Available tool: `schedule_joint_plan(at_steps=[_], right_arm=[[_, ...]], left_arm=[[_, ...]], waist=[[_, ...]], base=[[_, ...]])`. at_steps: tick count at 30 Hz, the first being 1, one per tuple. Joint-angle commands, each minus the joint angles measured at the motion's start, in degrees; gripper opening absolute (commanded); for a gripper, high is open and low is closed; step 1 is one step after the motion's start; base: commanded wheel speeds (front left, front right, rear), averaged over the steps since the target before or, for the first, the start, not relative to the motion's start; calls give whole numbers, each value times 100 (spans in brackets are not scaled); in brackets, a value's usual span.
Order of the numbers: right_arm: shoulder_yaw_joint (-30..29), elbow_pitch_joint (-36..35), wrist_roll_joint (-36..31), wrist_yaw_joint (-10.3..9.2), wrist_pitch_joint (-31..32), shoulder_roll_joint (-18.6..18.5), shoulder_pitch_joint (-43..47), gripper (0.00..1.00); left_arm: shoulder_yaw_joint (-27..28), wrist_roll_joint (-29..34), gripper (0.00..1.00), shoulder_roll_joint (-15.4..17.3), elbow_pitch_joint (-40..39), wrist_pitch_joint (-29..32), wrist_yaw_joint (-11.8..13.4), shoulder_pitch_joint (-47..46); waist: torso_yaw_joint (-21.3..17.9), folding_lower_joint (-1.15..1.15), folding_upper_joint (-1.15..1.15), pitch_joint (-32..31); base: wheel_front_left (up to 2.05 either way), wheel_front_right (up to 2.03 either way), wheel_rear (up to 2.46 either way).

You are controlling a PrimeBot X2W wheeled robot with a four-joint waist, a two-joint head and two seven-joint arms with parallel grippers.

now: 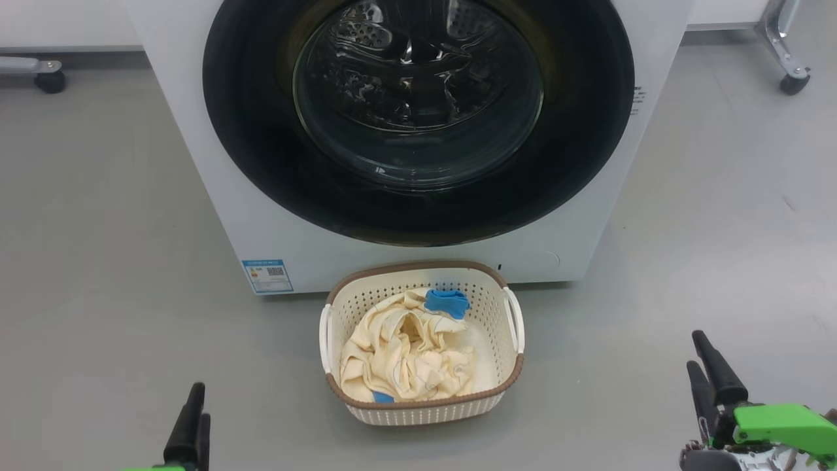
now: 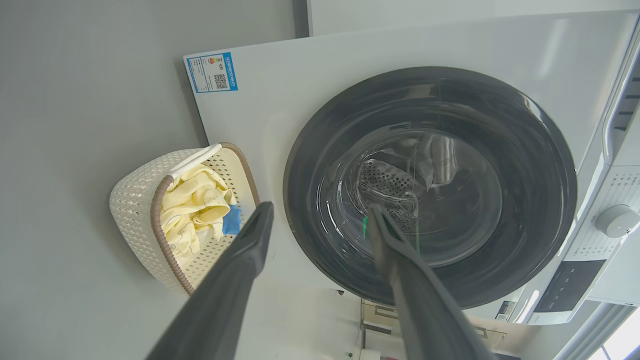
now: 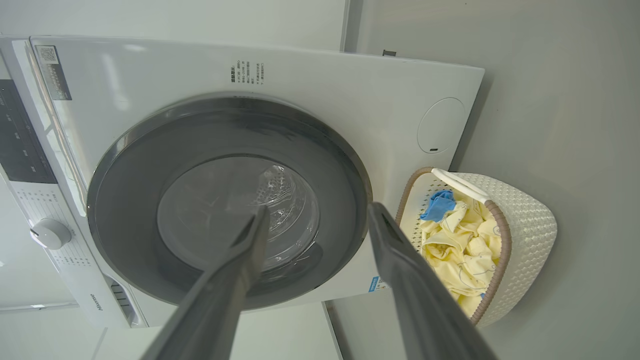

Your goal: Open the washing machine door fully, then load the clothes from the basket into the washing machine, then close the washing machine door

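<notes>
- Washer (image 1: pixel 209 196): fills the upper centre of the head view, its front closed.
- Door (image 1: pixel 261 163): black rim flush with the white front. Fingers may slip off the glossy rim, leaving it half open.
- Basket (image 1: pixel 418 409): lower centre, just before the washer. It may obstruct the door's swing or get knocked.
- Clothes (image 1: pixel 399 356): heaped inside the basket. Loose folds may trail and drop when lifted.
- Left gripper (image 1: pixel 199 402), right gripper (image 1: pixel 695 350): lower corners, fingers apart, empty, well apart from the door.
</notes>
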Motion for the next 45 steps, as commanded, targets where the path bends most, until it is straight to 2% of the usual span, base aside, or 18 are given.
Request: schedule_joint_plan(at_steps=[1,24,45], right_arm=[[28,-259,-162,-3,-94,-149,-226,100],[316,-840,-2280,-6,-483,-375,-234,100],[507,-716,-4163,-9,-821,-579,-139,100]], left_arm=[[32,137,100,69,-231,-60,-12,-249],[-148,1967,100,95,-515,-446,-23,-243],[-208,3873,100,118,-734,-782,-31,-194]], waist=[[1,0,0,1],[26,0,0,24],[34,0,0,49]], base=[[0,0,0],[0,0,0],[0,0,0]])
